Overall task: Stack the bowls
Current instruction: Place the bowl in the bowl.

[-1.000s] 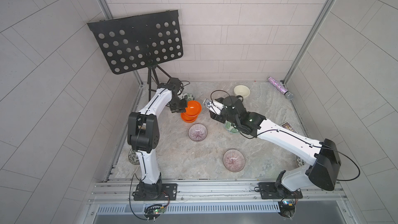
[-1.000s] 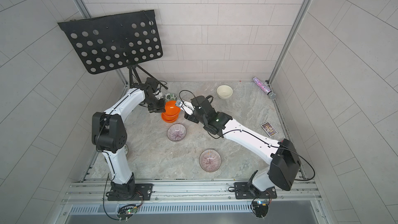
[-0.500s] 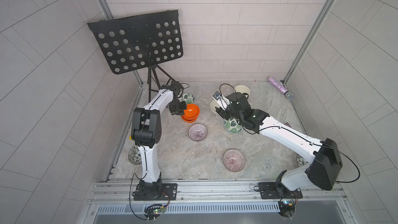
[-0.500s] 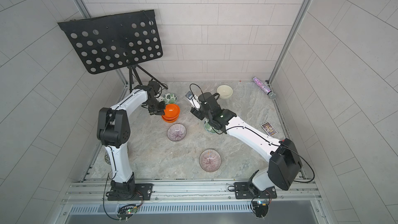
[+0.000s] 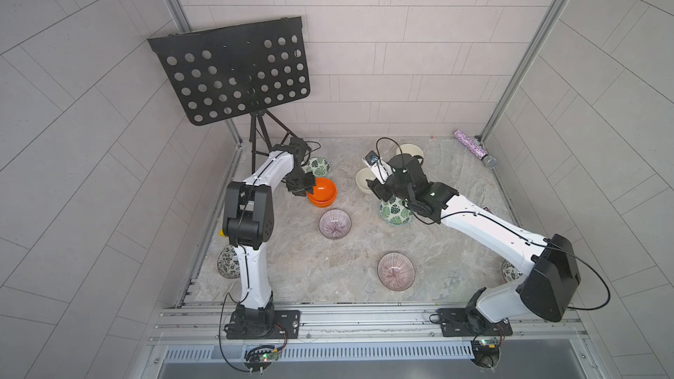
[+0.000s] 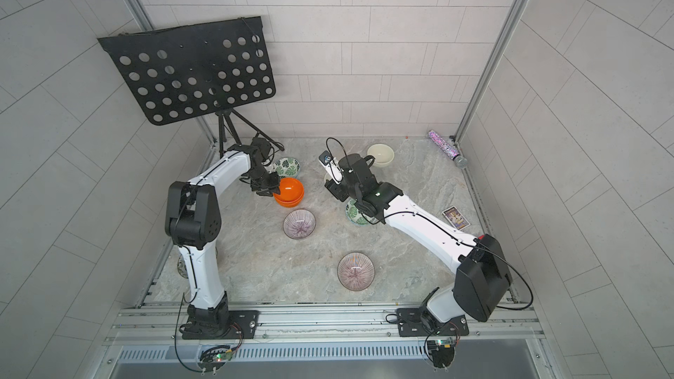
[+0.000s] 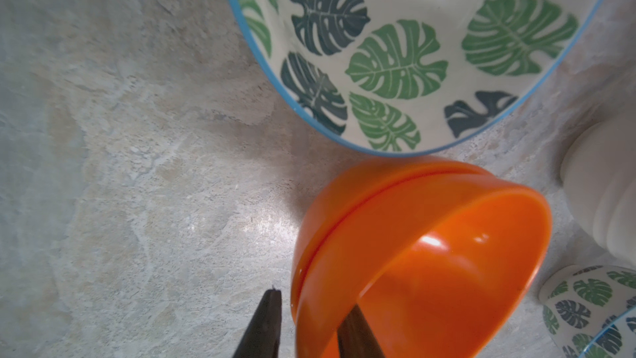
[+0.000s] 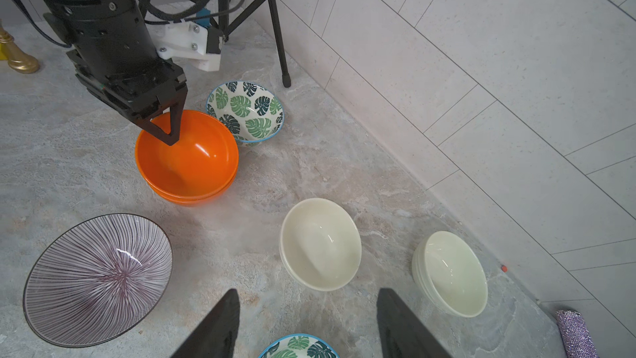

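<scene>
1. Two glossy orange round bowls (image 5: 321,191) sit nested toward 11 o'clock on the marble bench (image 5: 328,278).
2. Left tool (image 7: 311,301) is released. It straddles the top bowl's rim, with the outer finger clear of the wall.
3. Green-leaf print bowl (image 5: 320,166) sits just beside the stack at 12 o'clock, and a purple striped bowl (image 5: 334,224) is near at 5 o'clock. Bare marble shows at 7 o'clock.
4. Right tool (image 8: 308,292) is spread wide and empty above the bench.

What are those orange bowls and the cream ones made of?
Orange bowls: probably plastic or melamine, glossy; uniform colour, sharp highlights, thin rims. Cream bowls: likely glazed ceramic; soft sheen, thicker rounded rims. Neither is certain from looks alone.
</scene>
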`<state>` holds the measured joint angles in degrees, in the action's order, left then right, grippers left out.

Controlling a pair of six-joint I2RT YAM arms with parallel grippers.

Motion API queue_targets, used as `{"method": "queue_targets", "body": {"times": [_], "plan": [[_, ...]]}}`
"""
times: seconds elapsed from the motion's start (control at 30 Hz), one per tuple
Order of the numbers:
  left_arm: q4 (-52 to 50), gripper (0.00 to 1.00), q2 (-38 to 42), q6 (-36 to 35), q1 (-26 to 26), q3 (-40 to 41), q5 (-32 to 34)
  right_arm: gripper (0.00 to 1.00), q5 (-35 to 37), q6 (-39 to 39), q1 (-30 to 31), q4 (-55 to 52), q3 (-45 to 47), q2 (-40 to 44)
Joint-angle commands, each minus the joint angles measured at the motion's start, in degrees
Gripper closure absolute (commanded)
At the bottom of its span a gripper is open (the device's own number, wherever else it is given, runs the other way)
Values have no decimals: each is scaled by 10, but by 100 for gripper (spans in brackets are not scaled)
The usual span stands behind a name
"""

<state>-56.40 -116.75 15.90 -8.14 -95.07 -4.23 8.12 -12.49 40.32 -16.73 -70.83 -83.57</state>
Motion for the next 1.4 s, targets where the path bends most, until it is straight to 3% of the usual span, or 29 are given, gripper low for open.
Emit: {"method": "queue_targets", "body": {"times": [0.0, 0.17, 0.47, 0.9, 1.2, 1.37], "plan": [[-11, 67, 4, -5, -2, 7, 1, 34, -9, 13, -1, -11, -16, -1], [-13, 67, 14, -10, -2, 5, 9, 34, -17, 20, 0, -13, -17, -7], [-4, 81, 14, -7, -2, 13, -2, 34, -23, 25, -1, -20, -15, -16], [-8, 78, 34, -6, -2, 9, 6, 36, -38, 32, -1, -34, -21, -31], [-5, 92, 32, -6, -2, 12, 21, 37, -48, 34, -1, -46, -29, -42], [4, 93, 22, -4, -2, 17, -4, 37, -48, 34, 0, -49, -29, -43]]}}
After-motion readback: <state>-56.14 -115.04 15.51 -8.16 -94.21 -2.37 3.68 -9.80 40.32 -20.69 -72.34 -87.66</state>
